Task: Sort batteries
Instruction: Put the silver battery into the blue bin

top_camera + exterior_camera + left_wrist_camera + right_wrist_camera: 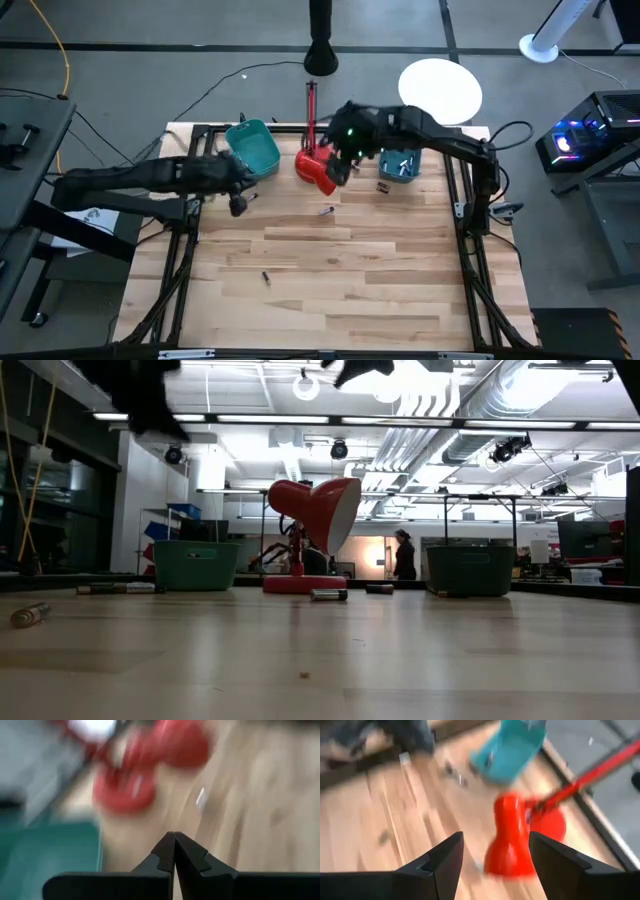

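Fingers (167,851) of the left gripper (174,851) are pressed tight together w/ nothing between them; the right gripper (495,852) has its fingers spread wide apart, also holding nothing. From the high view, left gripper (238,203) hangs just in front of the left teal bin (254,147), over bare wood near the table's (400,270) back-left area. Right gripper (340,168) sits above the red lamp (318,168), which stands at the back centre between the two bins. Right teal bin (400,165) holds a few batteries (402,164), though can't tell how many. Loose batteries on the table: two just in front of the right bin (382,186), one near the lamp toward table centre (326,211), one well apart toward the front-left (266,278). Low view shows the lamp's shade (322,510) tilted, w/ a battery (328,594) lying beside its base and another (29,615) far to one side. A person (404,555) stands in the room beyond.
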